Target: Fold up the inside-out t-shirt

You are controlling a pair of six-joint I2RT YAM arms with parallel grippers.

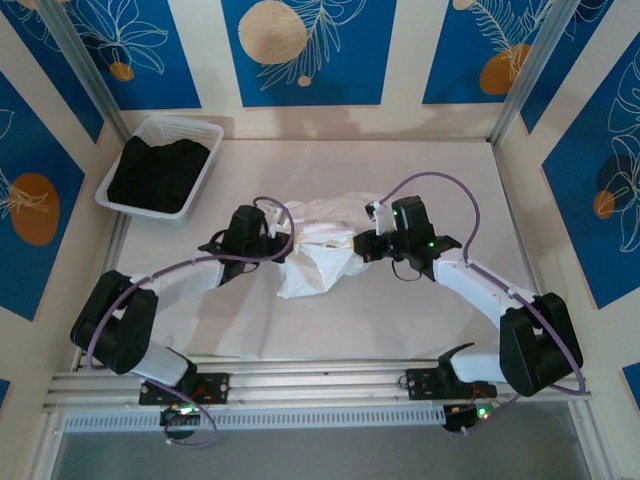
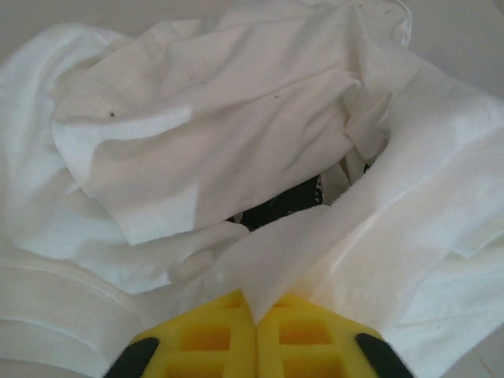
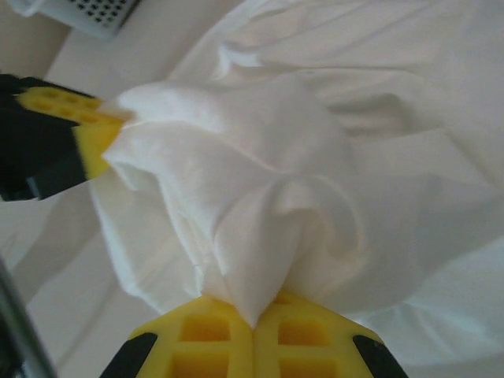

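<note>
From above, the inside-out t-shirt (image 1: pixel 318 250) is lying crumpled in a heap at the middle of the surface (image 1: pixel 400 325). The left hand (image 1: pixel 284 246) is biting into its 9 o'clock edge and the right hand (image 1: pixel 358 246) into its 3 o'clock edge. The white basket (image 1: pixel 112 196), which is holding a black garment (image 1: pixel 160 172), is sitting well apart toward 10 o'clock. In the left wrist view, that hand's yellow pads (image 2: pixel 209 339) are pressing together on a ridge of white cloth running up toward 12 o'clock. Something dark is showing through a gap in the folds, though I cannot tell what. In the right wrist view, the right hand is clamping shut on a thick, twisted bunch of the shirt, while the left hand is gripping a fold near it at 10 o'clock. The risk, as I am judging it, is lying in these grips. Each pinch seems to be taking several layers at once, so pulling apart may tighten the twist instead of spreading the shirt. The left hand's thin ridge may also slide out of the pads under tension. With the hands working this near each other, they could collide as well.
</note>
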